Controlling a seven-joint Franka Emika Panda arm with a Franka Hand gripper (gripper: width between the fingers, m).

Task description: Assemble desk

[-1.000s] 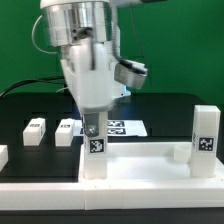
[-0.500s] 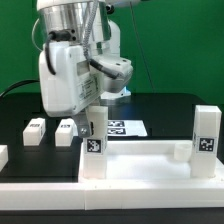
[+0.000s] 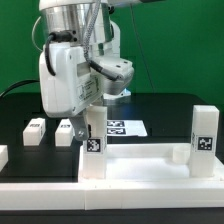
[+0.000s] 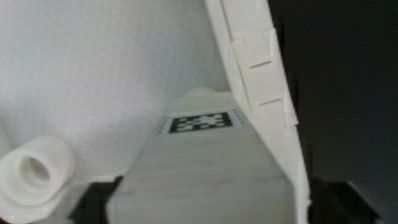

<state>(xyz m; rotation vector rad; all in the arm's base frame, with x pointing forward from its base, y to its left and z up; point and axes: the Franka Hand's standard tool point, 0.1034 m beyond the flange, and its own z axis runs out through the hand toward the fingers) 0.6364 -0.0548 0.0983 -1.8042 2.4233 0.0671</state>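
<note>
The white tabletop panel (image 3: 135, 165) lies at the front with its raised rim up. A tagged square leg (image 3: 93, 150) stands upright in its corner on the exterior view's left. A second leg (image 3: 205, 140) stands in the corner on the right. My gripper (image 3: 88, 128) hangs straight over the first leg, open, one finger on each side of its top. In the wrist view the leg (image 4: 205, 122) runs between the dark fingers (image 4: 98, 197), and my gripper (image 4: 214, 205) straddles it. The panel's rim (image 4: 249, 60) and a round socket (image 4: 27, 170) show beside it.
Two loose tagged legs (image 3: 35, 131) (image 3: 66, 129) lie on the black table behind the panel, at the exterior view's left. Another white part (image 3: 2, 155) sits at the left edge. The marker board (image 3: 127, 128) lies behind the gripper. A green backdrop closes the rear.
The wrist has turned around over the upright leg, and its body now sits more to the exterior view's left. The fingers have spread apart from the leg's top.
</note>
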